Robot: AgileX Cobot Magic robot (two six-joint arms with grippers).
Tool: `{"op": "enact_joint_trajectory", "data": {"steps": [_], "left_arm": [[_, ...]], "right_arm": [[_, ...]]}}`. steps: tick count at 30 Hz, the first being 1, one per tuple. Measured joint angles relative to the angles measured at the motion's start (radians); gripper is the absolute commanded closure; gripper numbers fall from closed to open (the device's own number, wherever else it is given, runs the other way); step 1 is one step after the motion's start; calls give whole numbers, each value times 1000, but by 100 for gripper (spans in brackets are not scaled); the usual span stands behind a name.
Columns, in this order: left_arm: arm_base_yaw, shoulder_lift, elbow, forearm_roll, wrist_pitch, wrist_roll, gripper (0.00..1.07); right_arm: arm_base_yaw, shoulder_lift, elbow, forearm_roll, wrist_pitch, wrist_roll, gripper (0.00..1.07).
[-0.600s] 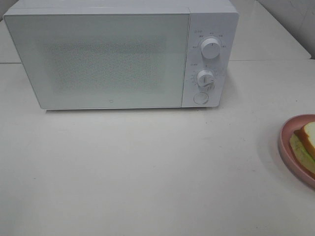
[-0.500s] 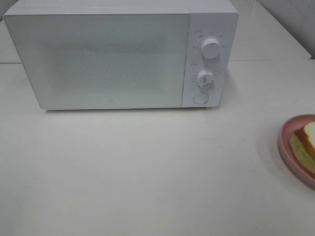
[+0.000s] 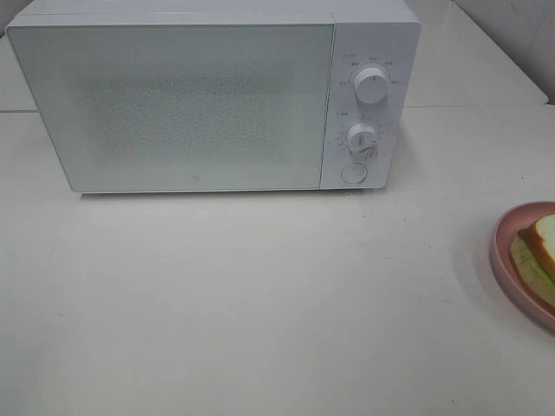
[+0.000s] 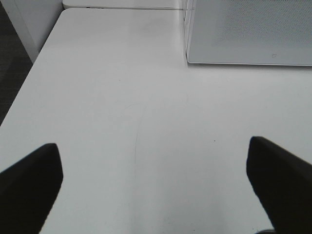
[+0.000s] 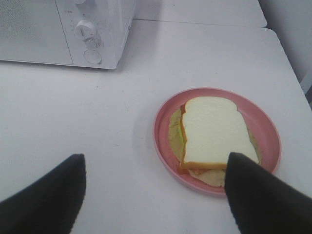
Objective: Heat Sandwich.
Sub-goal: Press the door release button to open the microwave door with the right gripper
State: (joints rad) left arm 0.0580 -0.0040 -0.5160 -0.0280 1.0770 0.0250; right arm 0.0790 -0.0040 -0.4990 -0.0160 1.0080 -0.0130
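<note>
My L gripper (image 4: 152, 146) is spread wide over bare bench (image 4: 122, 87). R gripper (image 5: 156, 163) is wide too, empty, above the sandwich (image 5: 212, 131) on the pink plate (image 5: 163, 141) at the bench's right edge. Risk: I nudge the plate off that edge. Farther back, the microwave (image 3: 173, 104) door's shut, so it'd block loading.

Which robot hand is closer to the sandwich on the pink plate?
Right. The right gripper hangs right by the white-bread sandwich on its round pink plate. The left gripper hangs over white table near the white microwave oven, far from the sandwich.

The microwave (image 3: 173, 104) stands at the back of the table (image 3: 260, 303). To its right and nearer the front, the sandwich (image 5: 212, 129) lies on a plate (image 5: 270, 131).
</note>
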Motion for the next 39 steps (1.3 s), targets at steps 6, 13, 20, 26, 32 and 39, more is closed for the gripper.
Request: {"op": "enact_joint_trajectory", "data": {"steps": [6, 13, 20, 26, 32, 39], "left_arm": [[0, 0, 0, 0, 0, 0, 9], [0, 0, 0, 0, 0, 0, 9], [0, 0, 0, 0, 0, 0, 9], [0, 0, 0, 0, 0, 0, 9], [0, 0, 0, 0, 0, 0, 9], [0, 0, 0, 0, 0, 0, 9]], "right_arm": [[0, 5, -20, 0, -36, 1, 31], [0, 105, -27, 1, -129, 1, 31], [0, 234, -29, 3, -262, 2, 31], [0, 307, -29, 3, -341, 2, 31], [0, 415, -29, 3, -421, 4, 31], [0, 511, -29, 3, -491, 13, 31]]}}
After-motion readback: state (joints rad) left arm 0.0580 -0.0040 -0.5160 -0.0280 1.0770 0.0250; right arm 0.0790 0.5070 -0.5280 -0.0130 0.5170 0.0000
